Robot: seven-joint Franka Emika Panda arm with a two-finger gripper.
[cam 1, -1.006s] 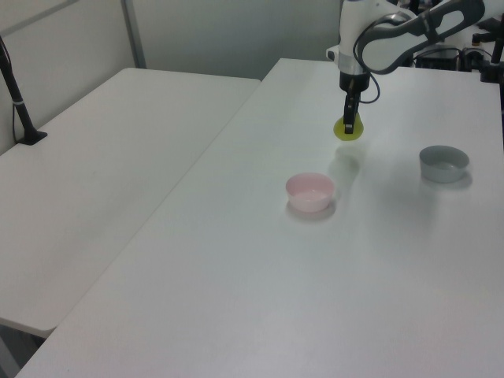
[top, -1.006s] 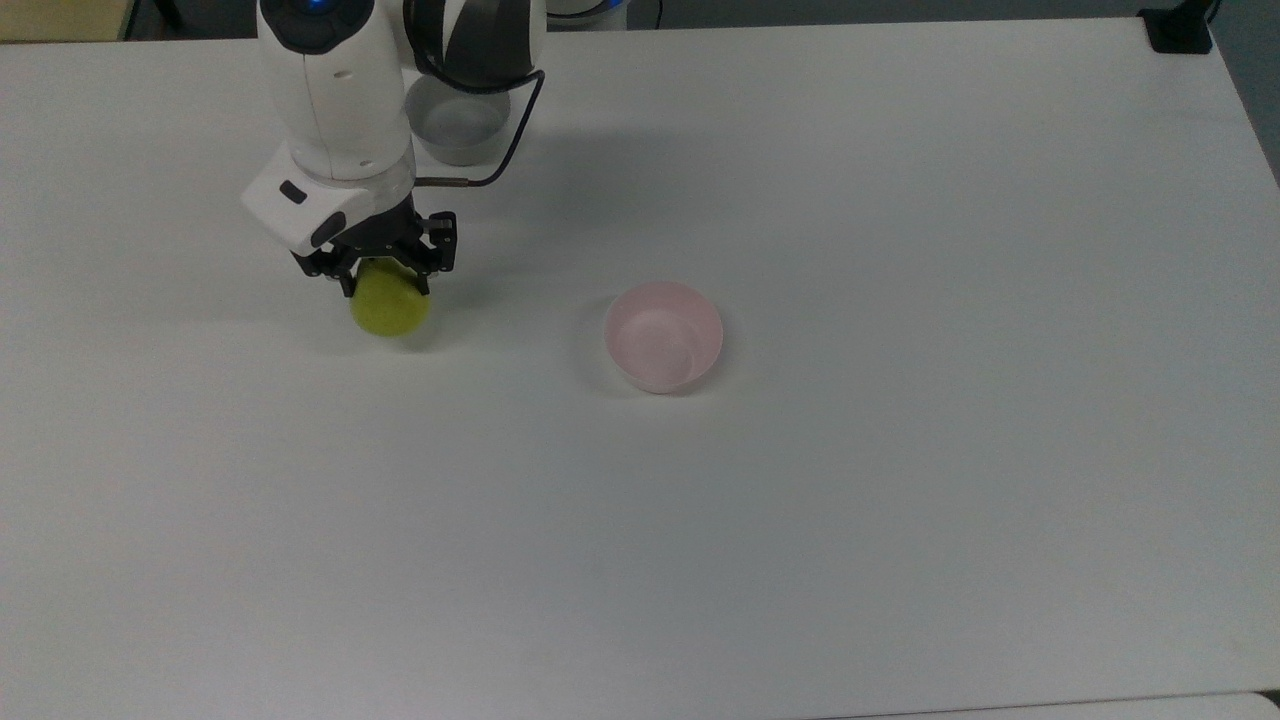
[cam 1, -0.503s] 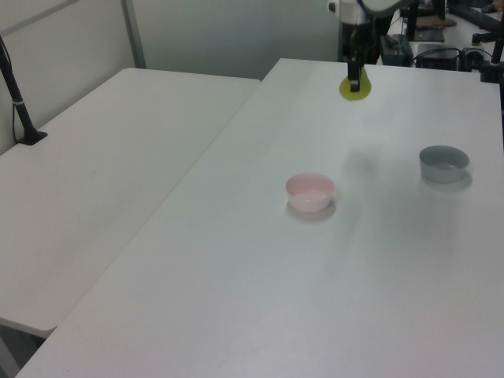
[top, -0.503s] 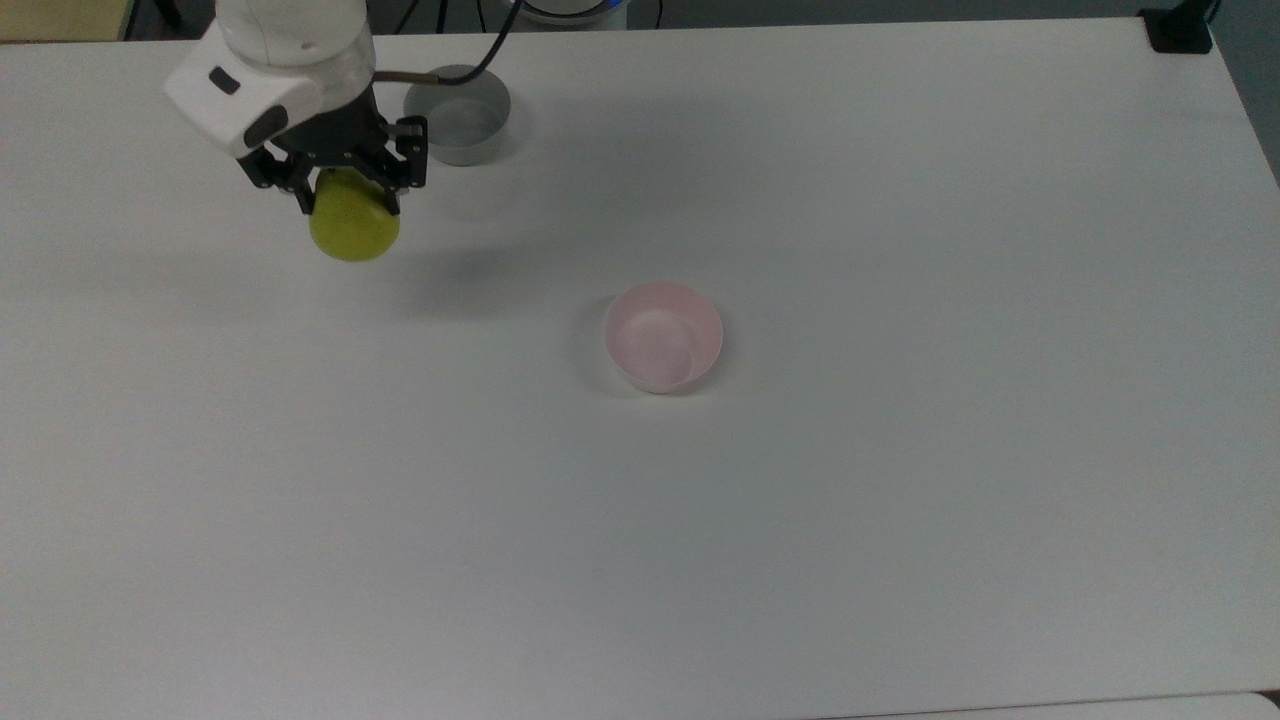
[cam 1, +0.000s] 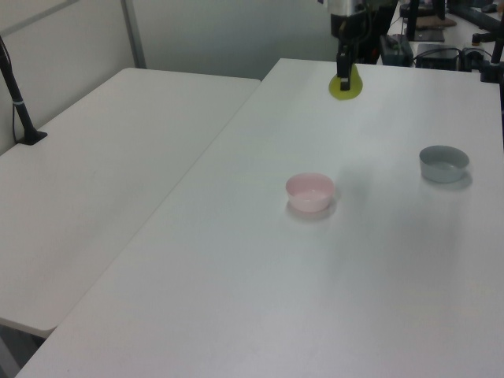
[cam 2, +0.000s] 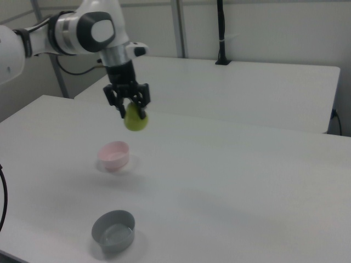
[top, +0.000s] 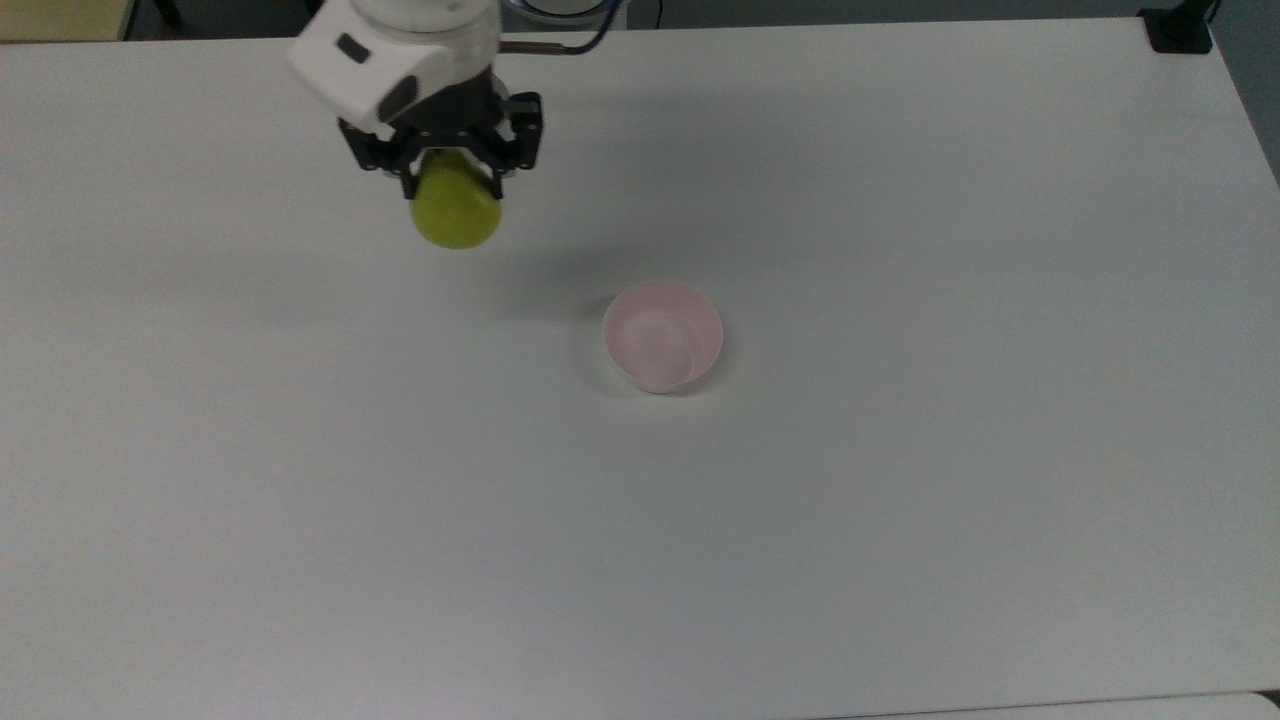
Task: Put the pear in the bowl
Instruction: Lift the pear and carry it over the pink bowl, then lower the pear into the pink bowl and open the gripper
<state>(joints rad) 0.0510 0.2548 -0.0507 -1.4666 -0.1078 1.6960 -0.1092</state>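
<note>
Pear (top: 456, 212) gripped by fingers (top: 494, 181), high above table (top: 900, 500), apart from bowl (top: 662, 335).

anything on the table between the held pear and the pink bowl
Nothing. In the top view, the table is bare between the pear, held aloft in the end effector, and the pink bowl. The grey bowl stands off to one side.

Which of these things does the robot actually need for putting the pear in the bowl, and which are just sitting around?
Needed:
- pear, held up in the hand
- pink bowl, empty on the table

Just sitting around:
- grey bowl
- black post on the neighbouring table
</note>
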